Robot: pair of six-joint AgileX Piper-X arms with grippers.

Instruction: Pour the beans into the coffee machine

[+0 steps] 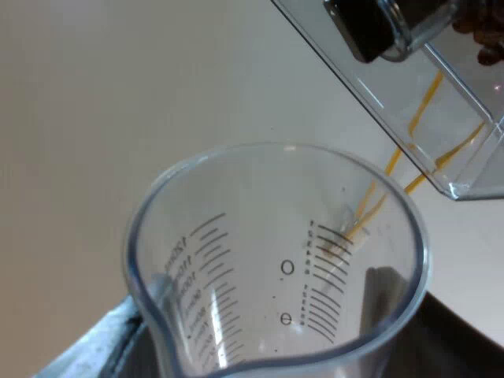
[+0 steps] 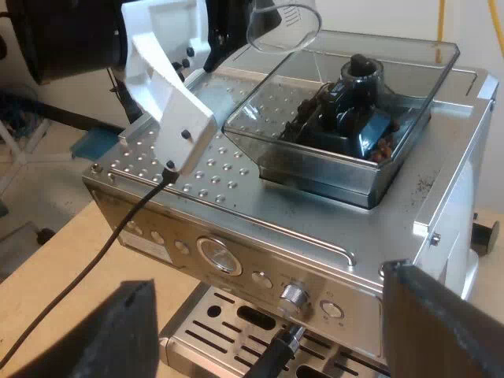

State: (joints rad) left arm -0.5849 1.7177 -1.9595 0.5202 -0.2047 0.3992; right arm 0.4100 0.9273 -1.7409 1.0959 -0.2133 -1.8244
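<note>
My left gripper (image 1: 260, 346) is shut on the clear measuring glass (image 1: 276, 260), and its fingers (image 1: 134, 331) show at the glass's sides. The glass is tipped, and I see no beans inside it. It hangs by a corner of the clear bean hopper (image 1: 441, 134). From the right wrist view, the measuring glass (image 2: 283, 24) is held tilted over the far edge of the bean hopper (image 2: 346, 118) on top of the espresso machine (image 2: 236, 228). Brown beans (image 2: 382, 150) lie in the hopper around its dark centre. My right gripper (image 2: 268, 339) is open, low before the machine's front.
The left arm's white housing (image 2: 169, 87) reaches over the machine's studded metal top. A dark holder handle (image 2: 276, 354) sticks out below the knob (image 2: 293, 295) and buttons. A wooden table (image 2: 55, 268) lies beside the machine.
</note>
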